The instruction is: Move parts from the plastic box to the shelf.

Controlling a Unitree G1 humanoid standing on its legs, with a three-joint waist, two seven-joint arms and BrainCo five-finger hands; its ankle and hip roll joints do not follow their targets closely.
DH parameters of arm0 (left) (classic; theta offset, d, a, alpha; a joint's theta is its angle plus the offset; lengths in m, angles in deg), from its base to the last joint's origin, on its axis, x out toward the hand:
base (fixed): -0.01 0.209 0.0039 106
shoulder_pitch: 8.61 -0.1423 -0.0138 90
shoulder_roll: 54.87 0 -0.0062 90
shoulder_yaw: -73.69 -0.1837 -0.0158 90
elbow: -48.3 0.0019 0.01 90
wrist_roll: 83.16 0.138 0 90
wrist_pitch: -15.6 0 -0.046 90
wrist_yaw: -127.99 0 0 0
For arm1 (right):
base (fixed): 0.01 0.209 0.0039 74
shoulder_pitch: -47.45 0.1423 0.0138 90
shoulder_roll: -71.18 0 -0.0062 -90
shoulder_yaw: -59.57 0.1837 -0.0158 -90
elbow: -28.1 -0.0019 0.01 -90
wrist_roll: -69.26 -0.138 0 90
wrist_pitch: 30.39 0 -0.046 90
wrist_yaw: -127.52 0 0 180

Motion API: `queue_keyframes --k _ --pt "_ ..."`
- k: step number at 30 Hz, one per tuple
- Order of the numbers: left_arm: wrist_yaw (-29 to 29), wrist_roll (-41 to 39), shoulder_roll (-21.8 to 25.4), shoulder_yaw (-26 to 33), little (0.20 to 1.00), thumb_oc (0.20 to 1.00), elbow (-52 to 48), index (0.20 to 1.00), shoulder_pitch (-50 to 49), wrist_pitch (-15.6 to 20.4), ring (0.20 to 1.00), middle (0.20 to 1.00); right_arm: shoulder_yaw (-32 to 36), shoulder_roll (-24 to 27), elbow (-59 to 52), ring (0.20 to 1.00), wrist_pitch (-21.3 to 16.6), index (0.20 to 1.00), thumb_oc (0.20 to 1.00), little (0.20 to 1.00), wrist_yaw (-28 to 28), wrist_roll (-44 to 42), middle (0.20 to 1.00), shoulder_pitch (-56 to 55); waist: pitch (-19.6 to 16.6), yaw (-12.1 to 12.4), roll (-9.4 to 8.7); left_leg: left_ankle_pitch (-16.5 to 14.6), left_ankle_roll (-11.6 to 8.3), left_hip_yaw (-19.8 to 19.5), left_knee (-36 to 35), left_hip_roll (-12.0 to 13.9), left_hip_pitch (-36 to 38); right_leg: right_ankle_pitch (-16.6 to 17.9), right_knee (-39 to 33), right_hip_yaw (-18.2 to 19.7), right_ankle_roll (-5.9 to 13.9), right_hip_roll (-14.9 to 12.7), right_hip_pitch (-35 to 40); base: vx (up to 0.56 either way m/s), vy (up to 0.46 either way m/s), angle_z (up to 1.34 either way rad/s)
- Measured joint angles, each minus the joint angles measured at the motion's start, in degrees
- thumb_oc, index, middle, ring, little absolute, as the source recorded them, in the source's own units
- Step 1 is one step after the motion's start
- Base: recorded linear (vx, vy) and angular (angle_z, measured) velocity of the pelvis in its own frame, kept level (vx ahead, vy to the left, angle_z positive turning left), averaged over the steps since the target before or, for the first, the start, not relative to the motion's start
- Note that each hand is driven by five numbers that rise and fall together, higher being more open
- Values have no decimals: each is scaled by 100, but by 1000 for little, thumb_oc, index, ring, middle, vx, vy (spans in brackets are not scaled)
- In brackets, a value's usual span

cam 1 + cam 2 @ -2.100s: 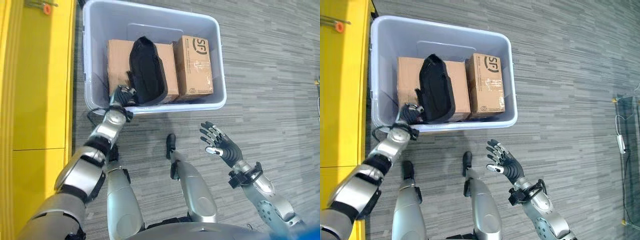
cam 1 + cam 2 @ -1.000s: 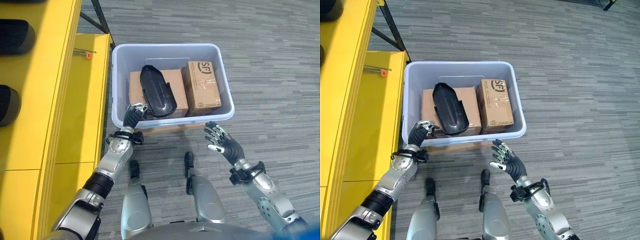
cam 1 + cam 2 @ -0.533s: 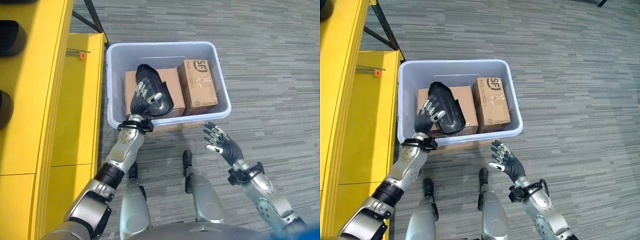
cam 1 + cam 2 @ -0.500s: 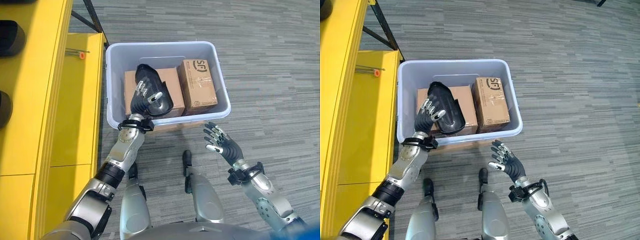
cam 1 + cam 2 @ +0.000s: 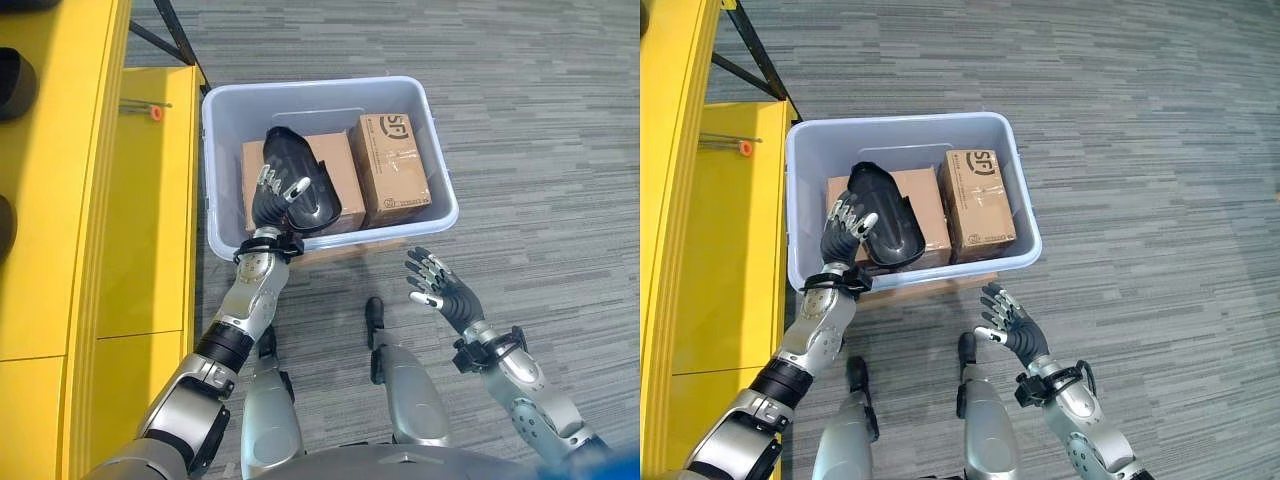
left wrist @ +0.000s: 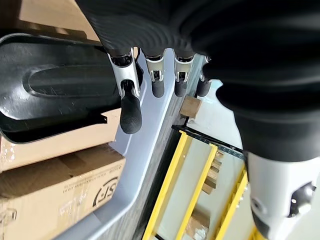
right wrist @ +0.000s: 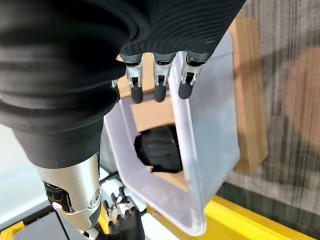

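A cardboard box on grey striped carpet (image 5: 540,130) carries the plastic box (image 5: 222,100) beside the yellow shelf (image 5: 70,200). Inside it, a black moulded part (image 5: 305,190) lies on the larger of two cardboard cartons (image 5: 395,170), likely the next pick. Above its near end hovers the left hand (image 5: 277,190), fingers spread; its wrist view shows them clear of the part. Outside the box, the right hand (image 5: 440,295) waits splayed.

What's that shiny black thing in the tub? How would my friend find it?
Look for the pale grey plastic box on top of a cardboard box beside the yellow shelf. Inside, the black part lies on the bigger cardboard box, next to the left hand. It is the only dark, glossy, curved shell there; its neighbours are plain brown boxes.
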Motion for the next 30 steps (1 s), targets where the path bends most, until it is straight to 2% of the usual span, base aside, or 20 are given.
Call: queue_keyframes --k 5,10,12,14,17,28,30 --pt "294 44 -143 179 1000 1000 366 1000 249 12 1000 1000 -36 10 0 1000 -9 1000 1000 1000 32 -3 1000 5 183 -9 24 -1 -1 5 -12 1 0 -2 -3 -3 0 7 -4 0 0 0" --pt "488 256 -151 239 1000 1000 747 1000 323 20 1000 1000 -44 20 12 1000 -19 1000 1000 1000 108 -10 1000 10 254 -29 -39 -2 -2 17 -16 6 0 -5 -3 3 -3 11 -14 0 0 0" --pt "507 261 -158 341 1000 1000 1256 1000 512 20 1000 1000 -76 22 12 1000 -46 1000 1000 1000 119 -14 1000 18 305 -41 -144 -1 -4 34 -20 2 -9 -5 0 20 -3 15 -41 -15 2 -3" --pt "735 264 -33 546 1000 1000 2341 1000 1188 5 1000 1000 -301 19 14 1000 -67 1000 1000 1000 130 -27 1000 170 408 -158 -312 10 -21 32 6 7 -91 5 9 39 5 42 -114 0 0 0" --pt "827 273 63 569 1000 1000 2675 1000 1448 2 1000 1000 -275 74 12 1000 -71 1000 1000 1000 156 -119 1000 220 488 -182 -354 17 -43 36 6 13 -87 4 2 38 2 72 -114 -2 0 -1" --pt "959 484 351 559 1000 1000 2965 1000 1613 -65 1000 1000 -255 103 12 1000 -182 1000 1000 1000 153 -126 1000 222 576 -176 -383 6 -68 49 23 55 -218 -3 13 42 -3 111 -252 0 0 0" --pt "967 494 411 561 1000 1000 3017 1000 1708 -122 1000 1000 -256 105 9 1000 -189 1000 1000 1000 147 -137 1000 223 630 -176 -433 29 -102 37 49 87 -273 14 23 40 -24 145 -301 -1 -1 -2"
